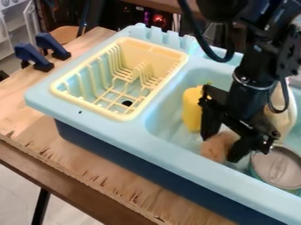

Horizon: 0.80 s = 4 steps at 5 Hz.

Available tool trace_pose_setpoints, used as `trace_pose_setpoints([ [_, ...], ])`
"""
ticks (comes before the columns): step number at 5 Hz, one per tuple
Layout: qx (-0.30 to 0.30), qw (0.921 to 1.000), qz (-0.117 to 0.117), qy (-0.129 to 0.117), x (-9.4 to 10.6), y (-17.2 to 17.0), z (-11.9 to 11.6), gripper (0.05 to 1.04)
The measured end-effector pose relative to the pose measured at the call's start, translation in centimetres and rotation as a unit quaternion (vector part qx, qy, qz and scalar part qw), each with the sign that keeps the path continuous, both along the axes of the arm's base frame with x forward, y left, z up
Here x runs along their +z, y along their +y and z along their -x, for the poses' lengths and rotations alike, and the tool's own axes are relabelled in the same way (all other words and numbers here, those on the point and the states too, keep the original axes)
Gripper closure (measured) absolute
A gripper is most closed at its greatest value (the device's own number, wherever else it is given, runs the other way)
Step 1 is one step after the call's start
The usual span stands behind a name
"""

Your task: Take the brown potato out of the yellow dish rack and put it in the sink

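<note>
Gripper (221,148) hangs down into the sink basin, open, its fingers spread astride a brownish, rounded thing (217,147); that straddle seems to suit its width, though contact is hard to judge. The thing lies low in the basin, near the front wall, which probably limits sideways room. Just beside it stands a yellow thing (192,110), and on the other side a round can (278,168) crowds the outer finger. A pale container (283,110) stands behind. Beyond the divider, a yellow dish rack (89,105) sits within the light-blue sink unit (170,151).
</note>
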<state>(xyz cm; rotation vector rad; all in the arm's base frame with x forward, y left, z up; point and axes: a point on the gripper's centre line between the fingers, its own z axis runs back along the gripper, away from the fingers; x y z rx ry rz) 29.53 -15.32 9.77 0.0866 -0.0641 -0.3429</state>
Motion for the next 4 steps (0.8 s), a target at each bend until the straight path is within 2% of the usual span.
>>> trace_pose_setpoints([
  [1,-0.008,0.9998,0.01,-0.017,1.3,-0.4,0.2,0.072],
  [2,0.0,0.9989,0.024,-0.04,3.2,0.0,0.1,0.075],
  [3,0.01,0.9987,0.025,-0.043,4.6,0.7,0.3,0.077],
  [4,0.027,0.9988,0.029,-0.027,6.2,0.9,0.3,0.077],
])
